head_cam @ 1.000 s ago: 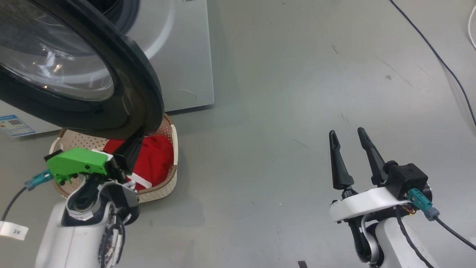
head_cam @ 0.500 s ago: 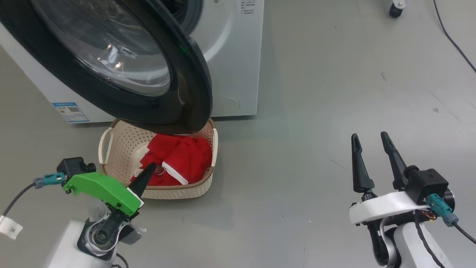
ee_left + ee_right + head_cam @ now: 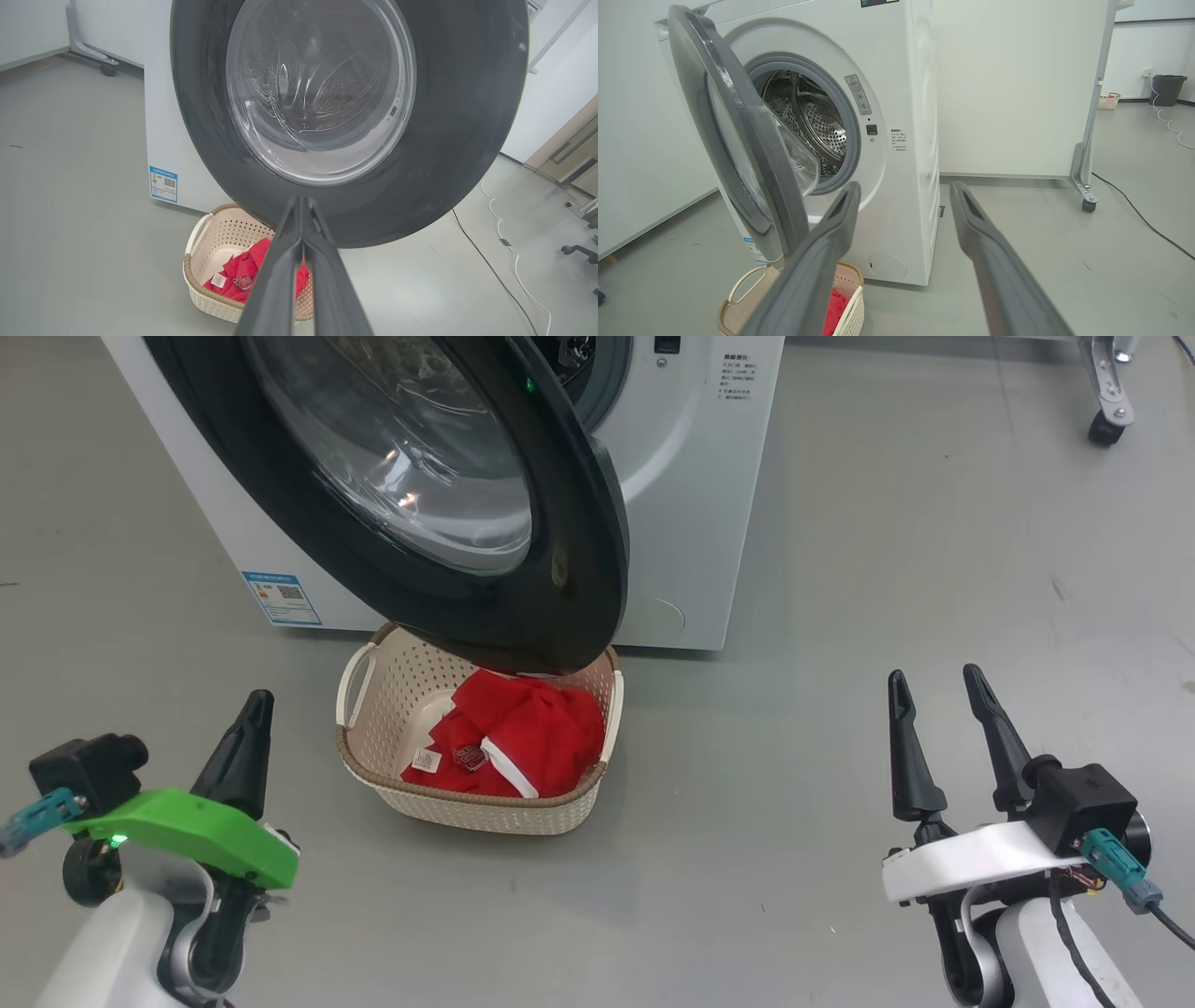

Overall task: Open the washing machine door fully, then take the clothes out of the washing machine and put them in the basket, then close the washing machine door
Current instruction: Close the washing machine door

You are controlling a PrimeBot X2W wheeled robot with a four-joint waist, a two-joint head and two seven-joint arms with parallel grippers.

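The white washing machine (image 3: 695,513) stands at the top of the head view. Its round black washing machine door (image 3: 583,569) is swung out and hangs over the far side of the cream basket (image 3: 485,814). The red clothes (image 3: 537,737) lie in the basket. My left gripper (image 3: 256,705) is shut on nothing, on the floor side left of the basket. In the left wrist view the left gripper (image 3: 302,201) points at the door's (image 3: 467,116) lower rim, above the basket (image 3: 198,284) and clothes (image 3: 245,268). My right gripper (image 3: 934,677) stands open and empty at the lower right. The right wrist view has the right gripper (image 3: 906,186) facing the machine's right front edge.
A blue label sticker (image 3: 280,597) is on the machine's front. A white panel on castors (image 3: 1083,196) stands right of the machine, its wheel (image 3: 1106,429) at the top right. A cable (image 3: 490,270) runs over the grey floor. A dark bin (image 3: 1167,88) sits far off.
The head camera has shifted, so the machine and basket sit further right. My left gripper has drawn back from over the basket to its left. The right gripper stays open.
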